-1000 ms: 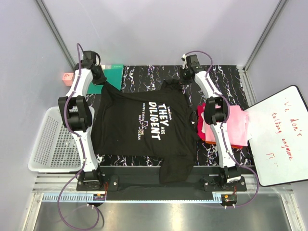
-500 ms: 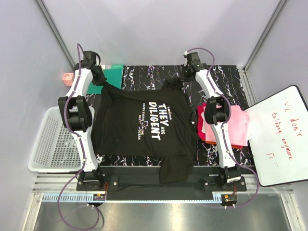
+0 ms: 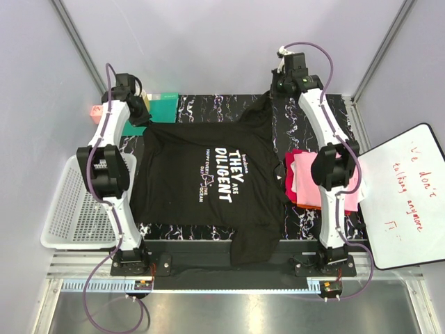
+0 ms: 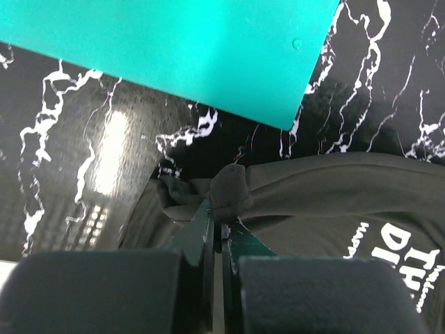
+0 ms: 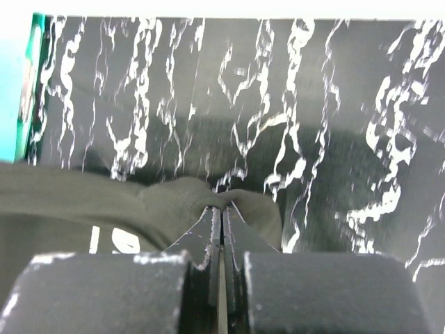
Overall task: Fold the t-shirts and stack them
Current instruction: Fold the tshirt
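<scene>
Shirt: black cloth t-shirt with white chest lettering (image 3: 208, 181), spread on black white-veined surface (image 3: 208, 108), sleeve over near edge.
Left end effector (image 4: 217, 233): clamped on bunched far-left shirt corner, near flat green mat (image 4: 174, 49).
Right end effector (image 5: 221, 214): pinched on far-right corner, cloth peaked.
Lettering: "THEY ARE DILIGENT".
Stack: folded pink, red and orange shirts (image 3: 306, 177), just right of black shirt.

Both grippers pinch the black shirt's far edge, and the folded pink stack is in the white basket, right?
No: the top view shows the pink stack on the table, right of the black shirt. Left gripper and right gripper do pinch it.
</scene>
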`<move>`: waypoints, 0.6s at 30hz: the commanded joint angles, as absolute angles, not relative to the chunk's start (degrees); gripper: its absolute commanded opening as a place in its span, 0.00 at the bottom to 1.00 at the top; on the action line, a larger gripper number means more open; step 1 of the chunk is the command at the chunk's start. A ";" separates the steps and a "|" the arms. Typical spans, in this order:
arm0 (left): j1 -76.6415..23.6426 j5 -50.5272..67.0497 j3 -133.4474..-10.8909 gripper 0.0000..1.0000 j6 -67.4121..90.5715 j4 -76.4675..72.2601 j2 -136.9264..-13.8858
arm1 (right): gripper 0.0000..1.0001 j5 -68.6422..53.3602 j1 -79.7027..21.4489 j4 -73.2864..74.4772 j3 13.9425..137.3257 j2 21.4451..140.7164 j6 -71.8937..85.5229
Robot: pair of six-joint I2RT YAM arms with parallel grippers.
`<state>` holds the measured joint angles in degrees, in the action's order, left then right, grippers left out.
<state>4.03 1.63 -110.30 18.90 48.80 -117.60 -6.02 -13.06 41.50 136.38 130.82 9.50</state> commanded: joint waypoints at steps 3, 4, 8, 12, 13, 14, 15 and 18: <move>4.48 0.44 -107.41 0.00 19.07 52.03 -110.58 | 0.00 -9.58 -13.01 44.21 122.73 119.38 10.90; 4.48 0.44 -106.79 0.00 19.16 52.38 -109.96 | 0.00 -9.93 -13.01 44.99 121.13 117.96 11.25; 4.57 0.09 -103.28 0.00 19.42 53.43 -107.41 | 0.00 -12.39 -13.10 47.63 114.62 111.90 14.40; 4.83 -1.22 -101.25 0.00 19.51 55.28 -105.56 | 0.00 -12.74 -13.10 52.02 109.70 106.45 15.73; 4.92 -1.40 -100.90 0.00 19.60 55.81 -105.47 | 0.00 -12.48 -13.10 53.68 109.08 105.74 15.73; 4.92 -1.67 -100.38 0.00 19.69 56.68 -105.47 | 0.00 -12.57 -13.10 54.48 108.46 104.95 15.99; 5.01 -1.76 -100.02 0.00 19.60 57.21 -105.64 | 0.00 -12.74 -13.10 55.10 107.24 103.46 16.26; 5.01 -1.84 -98.79 0.00 19.77 59.06 -106.34 | 0.00 -14.93 -13.10 58.53 105.30 101.35 18.28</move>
